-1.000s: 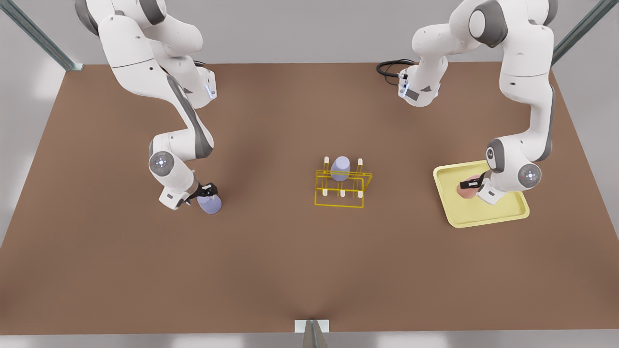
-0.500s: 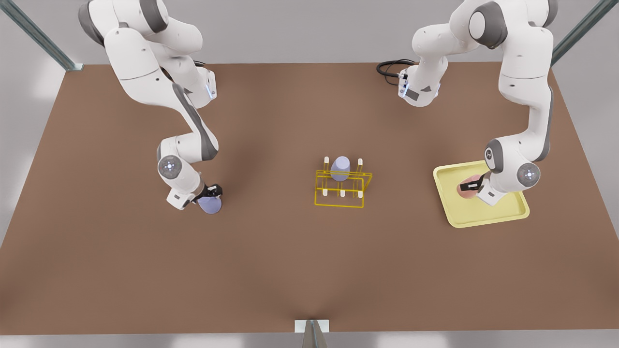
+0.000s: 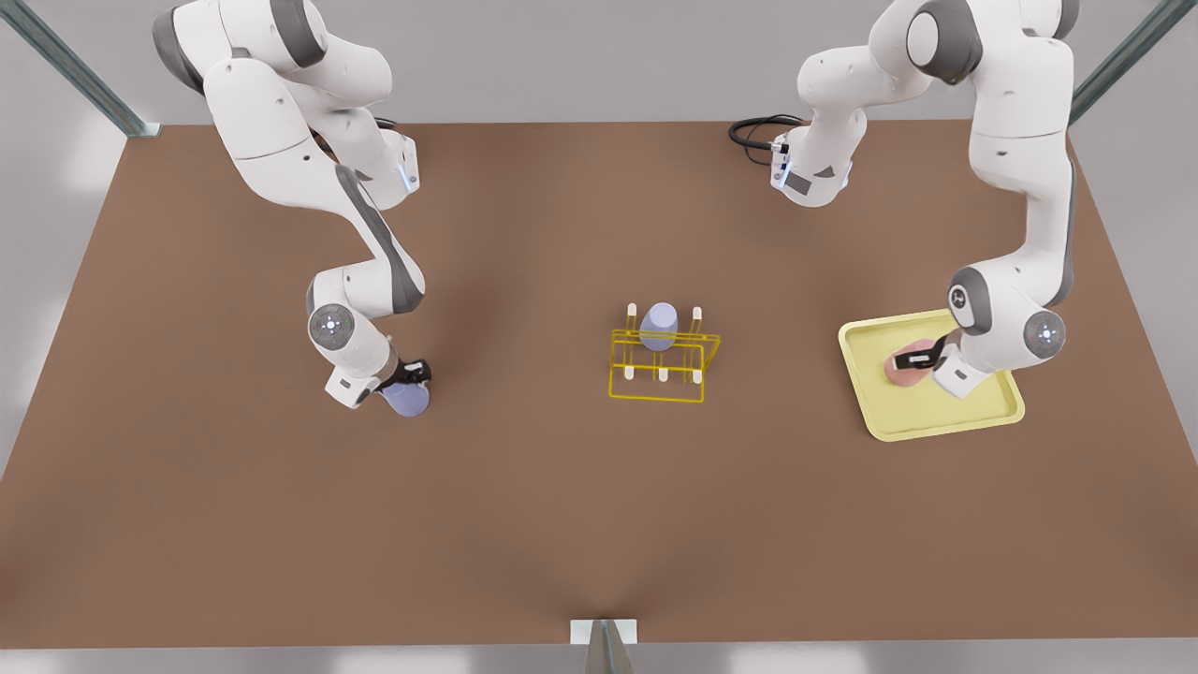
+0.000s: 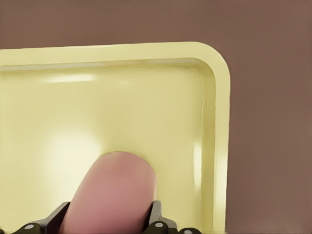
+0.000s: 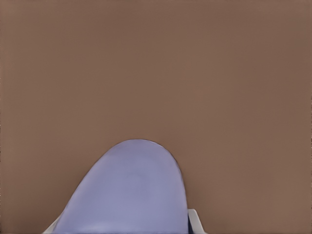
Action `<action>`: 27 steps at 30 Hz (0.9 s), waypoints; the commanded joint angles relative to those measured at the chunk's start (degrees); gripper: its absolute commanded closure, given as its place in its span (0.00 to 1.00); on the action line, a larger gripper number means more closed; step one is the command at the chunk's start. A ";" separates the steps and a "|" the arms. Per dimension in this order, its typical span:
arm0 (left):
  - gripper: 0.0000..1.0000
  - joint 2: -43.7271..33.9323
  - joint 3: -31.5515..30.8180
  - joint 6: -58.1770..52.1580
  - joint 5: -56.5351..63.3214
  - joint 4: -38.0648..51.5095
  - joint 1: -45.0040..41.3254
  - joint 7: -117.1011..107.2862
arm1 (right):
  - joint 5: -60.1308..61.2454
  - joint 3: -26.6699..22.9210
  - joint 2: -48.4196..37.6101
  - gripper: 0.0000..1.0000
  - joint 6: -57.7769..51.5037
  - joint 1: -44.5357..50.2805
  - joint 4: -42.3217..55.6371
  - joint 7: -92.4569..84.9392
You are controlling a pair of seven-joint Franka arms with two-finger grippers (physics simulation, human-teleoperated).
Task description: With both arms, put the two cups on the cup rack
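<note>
here, the left end effector [image 3: 918, 359] sits on the front view's right, over the pale-yellow tray [image 3: 973, 417], its two black fingers [image 4: 157, 218] clamped on either side of the salmon-pink cup [image 3: 901, 369]; in the left wrist view that cup [image 4: 111, 192] lies against the tray floor, near a rounded corner of the tray rim [image 4: 220, 68]; whether it is lifted clear of the floor cannot be told; the right end effector [image 3: 409, 374] is on the front view's left, low over the brown desk [image 3: 524, 505], closed on the lavender cup [image 3: 406, 397]; the right wrist view shows this cup [image 5: 127, 191] with bare desk beyond it; the cup rack [image 3: 662, 363] stands near the middle of the desk, between the two arms and well apart from both held cups; a second lavender cup [image 3: 659, 326] sits upside down on one of the rack's far pegs, the other white-tipped pegs bare.
</note>
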 commanded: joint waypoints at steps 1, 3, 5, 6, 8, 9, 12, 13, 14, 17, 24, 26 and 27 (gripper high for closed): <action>0.07 -1.02 -0.08 -7.06 4.73 1.72 -1.06 -11.83 | -0.25 0.18 -0.30 0.22 0.05 -0.05 0.13 1.19; 0.07 -1.37 -0.52 -13.21 4.73 7.44 -3.79 -11.92 | -0.16 0.53 -1.00 0.22 0.14 -0.14 0.39 1.19; 0.07 -0.93 -0.78 -15.06 4.73 11.22 -6.95 -12.44 | -0.16 2.02 -2.23 0.22 0.14 -0.40 0.92 1.19; 0.07 -0.40 -0.87 -16.28 4.73 13.50 -10.03 -16.04 | 0.10 2.99 -3.46 0.22 0.14 -0.49 1.53 1.19; 0.07 0.56 -2.18 -20.15 3.77 18.33 -13.81 -22.63 | 6.25 5.89 -4.78 0.22 -0.30 -0.23 3.73 1.19; 0.07 1.18 -4.63 -21.56 3.41 20.44 -13.81 -26.14 | 7.48 7.02 -4.87 0.22 -0.30 -0.05 4.43 1.19; 0.07 7.86 -15.28 -27.36 3.32 33.71 -14.08 -47.94 | 15.57 12.57 -3.91 0.22 -6.89 1.79 12.60 5.75; 0.07 9.62 -18.00 -27.45 2.27 36.35 -14.08 -53.66 | 16.89 12.57 -2.68 0.22 -9.00 3.46 15.68 7.25; 0.07 11.46 -20.46 -27.45 2.27 39.43 -14.08 -58.23 | 17.16 12.57 -1.27 0.22 -10.41 5.31 18.49 10.23; 0.07 14.81 -22.58 -27.54 2.18 44.79 -15.65 -62.28 | 17.77 12.57 4.52 0.22 -17.08 8.04 31.49 15.34; 0.07 14.19 -25.39 -27.81 1.30 41.10 -18.29 -63.69 | 18.65 13.71 16.22 0.22 -19.81 11.02 48.38 20.79; 0.07 14.37 -25.39 -26.13 1.30 39.78 -18.82 -63.95 | 18.83 14.68 16.05 0.22 -21.39 11.29 47.68 21.93; 0.07 14.72 -25.39 -25.17 1.30 39.26 -19.00 -64.04 | 18.83 15.21 15.96 0.22 -22.62 11.38 47.50 22.02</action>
